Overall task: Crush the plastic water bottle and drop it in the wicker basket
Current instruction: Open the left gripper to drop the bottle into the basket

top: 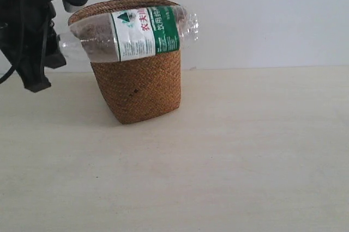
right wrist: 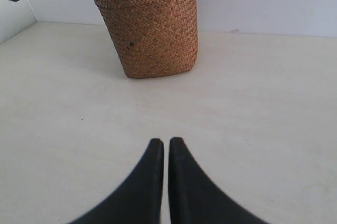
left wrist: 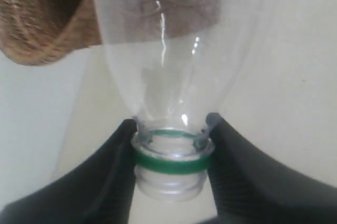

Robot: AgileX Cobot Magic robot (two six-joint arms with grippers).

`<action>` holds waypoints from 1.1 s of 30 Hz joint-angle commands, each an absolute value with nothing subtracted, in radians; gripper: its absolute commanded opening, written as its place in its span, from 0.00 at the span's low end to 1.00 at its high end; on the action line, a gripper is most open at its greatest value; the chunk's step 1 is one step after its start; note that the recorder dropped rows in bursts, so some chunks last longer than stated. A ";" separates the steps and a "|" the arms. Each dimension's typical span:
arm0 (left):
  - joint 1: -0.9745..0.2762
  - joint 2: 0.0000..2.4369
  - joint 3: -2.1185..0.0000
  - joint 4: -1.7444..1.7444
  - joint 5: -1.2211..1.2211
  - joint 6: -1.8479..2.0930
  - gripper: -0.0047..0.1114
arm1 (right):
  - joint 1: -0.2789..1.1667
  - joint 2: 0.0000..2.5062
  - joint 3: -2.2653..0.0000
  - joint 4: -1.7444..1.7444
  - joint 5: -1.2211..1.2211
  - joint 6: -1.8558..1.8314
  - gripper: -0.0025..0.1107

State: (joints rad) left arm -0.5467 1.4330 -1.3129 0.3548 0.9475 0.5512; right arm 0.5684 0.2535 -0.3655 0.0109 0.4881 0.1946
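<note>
Left wrist view shows the left gripper (left wrist: 171, 148) pinching the neck of the bottle (left wrist: 174, 50). One black finger (left wrist: 113, 171) sits on each side of the green ring (left wrist: 171, 163). I see no cap on the neck.

In the exterior view the bottle lies on its side in the air. It is up by the rim of the basket (top: 139, 87) and crosses it. I cannot tell if it touches the rim. The bottle looks round, not squashed flat. The basket stands upright on the table (top: 218, 161).

The right gripper (right wrist: 166, 148) is high over the table, well apart from the basket. Its fingers are almost together and hold nothing.

I think the bottle is empty, so it is very light. Its clear sides look thin, soft and smooth, so they can slip. The neck is hard, and the ring gives the fingers a little ledge. That is a good spot to hold. The soft middle, by the label (top: 144, 30), is the easiest spot to squash. With no cap, the air can get out.
</note>
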 commanded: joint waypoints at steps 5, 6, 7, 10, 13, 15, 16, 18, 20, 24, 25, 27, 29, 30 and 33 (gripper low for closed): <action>-0.546 1.429 -1.316 0.065 1.221 0.554 0.07 | 0.567 0.253 -0.361 0.014 0.479 0.196 0.02; -0.546 1.429 -1.316 0.031 1.212 0.554 0.07 | 0.567 0.253 -0.361 0.014 0.479 0.196 0.02; -0.546 1.429 -1.316 0.029 1.197 0.546 0.07 | 0.567 0.253 -0.361 0.014 0.479 0.196 0.02; -0.546 1.429 -1.316 0.122 1.051 0.510 0.08 | 0.567 0.253 -0.361 0.014 0.479 0.196 0.02; -0.543 1.431 -1.355 0.445 0.775 0.303 0.14 | 0.567 0.253 -0.361 0.014 0.479 0.196 0.02; -0.514 1.455 -1.444 0.701 0.651 0.118 0.37 | 0.567 0.253 -0.361 0.014 0.479 0.196 0.02; -0.488 1.490 -1.538 0.760 0.653 0.024 0.61 | 0.567 0.253 -0.361 0.014 0.479 0.196 0.02; -0.462 1.544 -1.646 0.760 0.690 -0.007 0.90 | 0.567 0.253 -0.361 0.014 0.479 0.196 0.02; -0.462 1.579 -1.700 0.760 0.753 -0.007 0.94 | 0.567 0.253 -0.361 0.014 0.479 0.196 0.02; -0.462 1.608 -1.704 0.758 0.764 0.009 0.94 | 0.567 0.253 -0.361 0.014 0.479 0.196 0.02; -0.462 1.611 -1.704 0.753 0.768 0.009 0.94 | 0.567 0.253 -0.361 0.014 0.479 0.196 0.02; -0.462 1.613 -1.704 0.718 0.804 0.009 0.94 | 0.567 0.253 -0.361 0.014 0.479 0.196 0.02; -0.462 1.613 -1.704 0.626 0.851 0.009 0.93 | 0.567 0.253 -0.361 0.014 0.479 0.198 0.02; -0.462 1.613 -1.704 0.539 0.872 0.035 0.90 | 0.567 0.253 -0.361 0.014 0.479 0.198 0.02; -0.462 1.613 -1.704 0.347 0.914 0.096 0.66 | 0.567 0.253 -0.361 0.014 0.479 0.198 0.02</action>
State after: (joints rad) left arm -0.4643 1.6129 -1.6966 0.4740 0.8863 0.0631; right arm 0.5684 0.2535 -0.3655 0.0129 0.4881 0.1946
